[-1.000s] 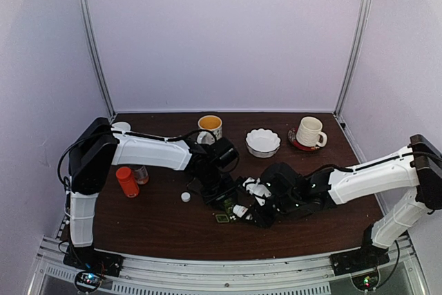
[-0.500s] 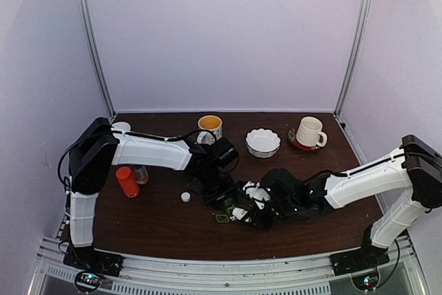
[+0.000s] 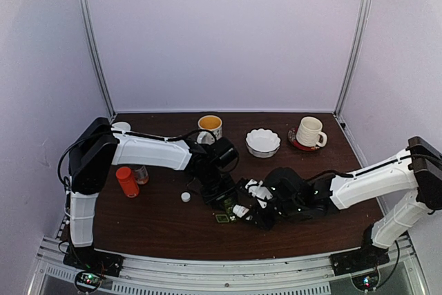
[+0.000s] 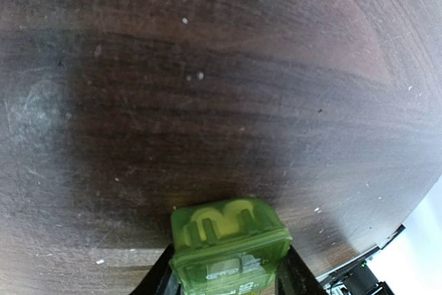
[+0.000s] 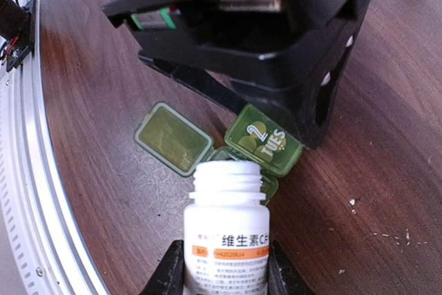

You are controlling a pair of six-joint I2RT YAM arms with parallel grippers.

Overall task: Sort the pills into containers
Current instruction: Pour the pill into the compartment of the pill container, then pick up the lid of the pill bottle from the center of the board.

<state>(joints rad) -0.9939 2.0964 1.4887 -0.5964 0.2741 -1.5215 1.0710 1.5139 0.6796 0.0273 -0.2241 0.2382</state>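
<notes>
**Item 1. Small flat translucent-green plastic pill box [image 4: 230,236].** It sits on the dark brown wooden table [image 4: 207,88], centre-near. One end is clamped between the fingers of the left gripper [image 4: 229,274]. One square lid [image 5: 173,137] lies folded out flat. The next lid, marked TUES [image 5: 264,141], is beside it, and whether it is shut cannot be told.

**Item 2. White plastic bottle with an orange-banded label, cap off [image 5: 226,236].** The fingers of the right gripper [image 5: 226,278] are clamped on its body. The bottle is tipped so that its open mouth is just at the box's uncovered compartment.

**Item 3. Pills.** None can be seen in the bottle mouth, but round ones show through the green lids of the box.

**Item 4. Change over the last second.**
- The left arm and the box stand as they did.
- The right forearm has swung slightly toward the box and eased back, with the bottle mouth staying at the same compartment.
- Neither grip has altered.

**Item 5. Reading.** This looks like a small correction of the pouring tilt, not a new step. The box is braced and the bottle is aimed, and pills are already seen in the box, so the sorting appears to be well under way.

**Item 6. Other stock.**
- Loose white cap [image 3: 185,197].
- Orange-red bottle [image 3: 126,181].
- White scalloped bowl [image 3: 263,141].
- Cream mug on a red saucer [image 3: 309,132].
</notes>
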